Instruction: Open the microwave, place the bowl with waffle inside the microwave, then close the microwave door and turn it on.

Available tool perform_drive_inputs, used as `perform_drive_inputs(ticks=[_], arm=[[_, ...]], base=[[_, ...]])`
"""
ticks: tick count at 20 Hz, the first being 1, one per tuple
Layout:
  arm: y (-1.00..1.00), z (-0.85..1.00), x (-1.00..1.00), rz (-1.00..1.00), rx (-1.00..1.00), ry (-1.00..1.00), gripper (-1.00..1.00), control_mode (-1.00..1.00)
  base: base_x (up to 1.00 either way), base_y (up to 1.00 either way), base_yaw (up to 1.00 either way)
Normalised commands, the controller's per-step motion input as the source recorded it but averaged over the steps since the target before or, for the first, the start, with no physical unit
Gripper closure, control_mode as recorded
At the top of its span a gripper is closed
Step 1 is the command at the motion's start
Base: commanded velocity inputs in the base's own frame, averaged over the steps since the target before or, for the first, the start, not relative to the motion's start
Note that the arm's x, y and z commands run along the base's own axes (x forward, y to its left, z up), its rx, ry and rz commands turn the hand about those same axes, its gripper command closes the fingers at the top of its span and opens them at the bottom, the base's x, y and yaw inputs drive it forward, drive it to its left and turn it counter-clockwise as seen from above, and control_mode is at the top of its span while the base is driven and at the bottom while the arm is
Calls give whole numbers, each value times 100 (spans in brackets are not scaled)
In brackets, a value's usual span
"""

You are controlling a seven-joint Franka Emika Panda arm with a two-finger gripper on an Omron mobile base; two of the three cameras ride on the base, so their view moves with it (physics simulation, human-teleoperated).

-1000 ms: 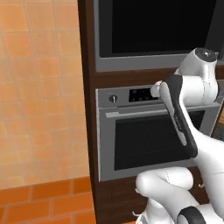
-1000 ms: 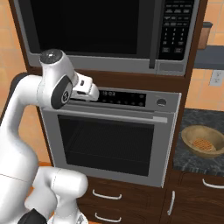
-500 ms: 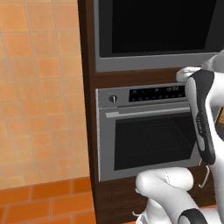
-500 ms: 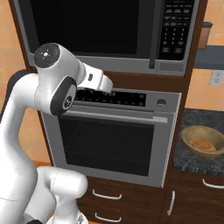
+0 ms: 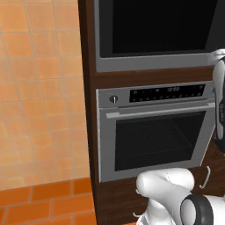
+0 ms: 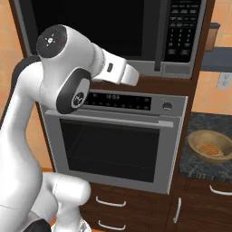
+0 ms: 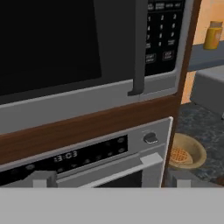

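The microwave sits built in above the silver oven, and its black glass door is closed. A dark vertical handle runs beside the keypad. The tan bowl holds the waffle and rests on the dark counter to the right of the oven. In the hand view the bowl and waffle lie at the lower right. My gripper is open and empty, its fingertips wide apart, facing the oven's panel below the microwave door. The microwave front is dark.
The silver oven with its bar handle and knob fills the cabinet under the microwave. My raised arm's elbow is in front of the microwave's lower left. An orange jar stands on a shelf at the right. Drawers lie below.
The arm has swung up and rightwards: in the left base view it slid to the right edge, in the right base view the elbow rose before the microwave. The gripper stayed open.
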Motion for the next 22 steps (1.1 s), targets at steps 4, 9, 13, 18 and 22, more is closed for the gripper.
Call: perform_drive_inputs(ticks=[4,9,13,18,22], arm=[[-63,0,30,-8,0,0,-100,-100],[-58,2,43,0,0,0,-100,-100],[-28,19,25,0,0,-2,-100,-100],[-16,23,37,0,0,-2,-100,-100],[-24,15,56,0,2,-1,-100,-100]], base=[[0,0,0],[0,0,0],[0,0,0],[0,0,0],[0,0,0]])
